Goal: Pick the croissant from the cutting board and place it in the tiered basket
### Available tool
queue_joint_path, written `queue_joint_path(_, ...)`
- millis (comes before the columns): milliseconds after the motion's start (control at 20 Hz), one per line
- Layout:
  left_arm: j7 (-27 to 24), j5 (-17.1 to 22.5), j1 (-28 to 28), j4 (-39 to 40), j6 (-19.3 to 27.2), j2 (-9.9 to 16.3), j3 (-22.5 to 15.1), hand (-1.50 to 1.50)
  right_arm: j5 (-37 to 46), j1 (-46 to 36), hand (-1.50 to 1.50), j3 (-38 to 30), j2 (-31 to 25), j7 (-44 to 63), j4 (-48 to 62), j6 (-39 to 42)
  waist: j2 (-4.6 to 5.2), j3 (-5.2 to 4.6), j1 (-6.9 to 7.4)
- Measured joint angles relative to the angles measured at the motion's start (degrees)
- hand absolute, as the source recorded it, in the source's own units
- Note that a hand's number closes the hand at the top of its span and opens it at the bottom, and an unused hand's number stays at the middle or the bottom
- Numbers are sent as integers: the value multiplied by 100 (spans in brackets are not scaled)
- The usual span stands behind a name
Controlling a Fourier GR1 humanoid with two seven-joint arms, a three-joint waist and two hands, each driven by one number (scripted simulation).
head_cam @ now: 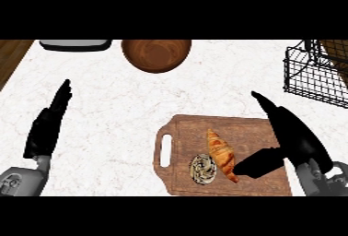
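Nothing is done yet: your croissant (222, 154) lies on the cutting board (258, 131), the open right robot hand (289, 138) beside it; the tiered basket (314, 73) waits.

My tabletop (122, 106) is white with faint veining. The cutting board (255, 129) at lower centre is reddish-brown wood; the croissant (222, 154) on it is golden orange. The bowl (156, 54) up top is brown, the tiered basket (314, 73) black wire. Both my hands are black.

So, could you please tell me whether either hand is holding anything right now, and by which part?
Nothing is held: the golden-brown croissant lies on the wooden cutting board; both hands are open.
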Motion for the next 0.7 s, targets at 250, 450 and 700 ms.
queue_joint_path(250,43,1,-61,9,-51,5,104,0,134,-179,-150,313,328,130,469,104,-6,5,-30)
queue_joint_path(450,50,-72,-53,4,-34,-38,139,0,293,-112,-150,484,502,132,665,167,-12,8,-66)
queue_joint_path(700,40,-152,73,-72,-62,-63,179,0,533,-126,-150,608,703,197,696,275,-19,10,-80)
